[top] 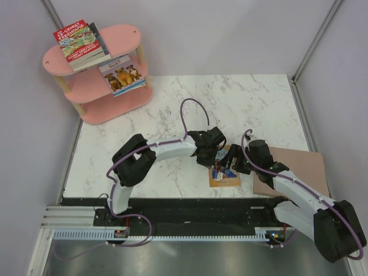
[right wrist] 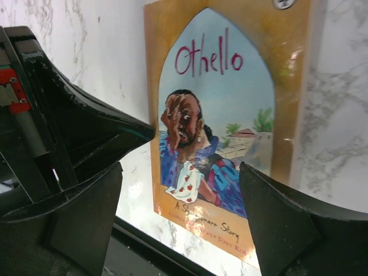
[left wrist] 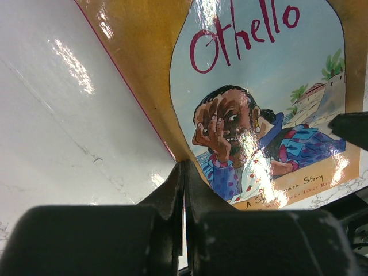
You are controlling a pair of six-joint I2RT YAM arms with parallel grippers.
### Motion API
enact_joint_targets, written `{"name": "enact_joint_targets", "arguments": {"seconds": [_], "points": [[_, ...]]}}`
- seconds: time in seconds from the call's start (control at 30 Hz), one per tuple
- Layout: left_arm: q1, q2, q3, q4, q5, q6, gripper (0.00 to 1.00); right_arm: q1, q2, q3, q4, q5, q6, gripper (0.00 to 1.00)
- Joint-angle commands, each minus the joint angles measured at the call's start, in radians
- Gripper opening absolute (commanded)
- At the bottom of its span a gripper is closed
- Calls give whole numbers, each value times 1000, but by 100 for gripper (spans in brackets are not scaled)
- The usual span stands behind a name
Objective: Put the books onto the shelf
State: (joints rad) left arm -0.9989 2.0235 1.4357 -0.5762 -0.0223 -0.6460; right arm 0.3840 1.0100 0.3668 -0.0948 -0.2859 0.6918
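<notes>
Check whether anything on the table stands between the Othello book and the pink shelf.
No loose thing lies on the marble table between the Othello book and the shelf; only the left arm's own forearm crosses that stretch.

The right claw (right wrist: 196,150) stood wide open over the orange-tan Othello book (right wrist: 213,80), lying flat near an edge of the marble surface (right wrist: 339,115).

A white marble-patterned tabletop (top: 259,109) with grey veins fills the middle of the top view. Plain pale lilac-grey wall panels (top: 230,34) enclose it at the back and both sides, joined by slim silver metal corner posts (top: 313,40) at upper left and upper right. A dull grey brushed surface (top: 190,259) spans the bottom edge. Bright light glares off the glossy tabletop.
</notes>
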Motion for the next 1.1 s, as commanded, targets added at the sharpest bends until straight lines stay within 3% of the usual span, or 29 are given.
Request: {"name": "enact_joint_targets", "arguments": {"seconds": [0.0, 0.17, 0.4, 0.6, 0.87, 1.07], "points": [[-1, 37, 22, -5, -14, 37, 2, -2, -121, 29, -87, 152, -11, 89], [-1, 49, 31, -8, -8, 40, 2, -2, -186, 64, -232, 324, -31, 88], [-1, 52, 34, -13, -13, 42, 2, -2, 1, 75, -180, 287, -58, 88], [-3, 55, 43, -20, -11, 43, 2, -13, 74, 74, -73, 171, -71, 89], [-1, 64, 45, -20, -10, 46, 2, -31, 283, 69, 182, -189, -77, 89], [-3, 83, 51, -24, 1, 45, 2, -31, 219, 23, 333, -298, -21, 87]]}}
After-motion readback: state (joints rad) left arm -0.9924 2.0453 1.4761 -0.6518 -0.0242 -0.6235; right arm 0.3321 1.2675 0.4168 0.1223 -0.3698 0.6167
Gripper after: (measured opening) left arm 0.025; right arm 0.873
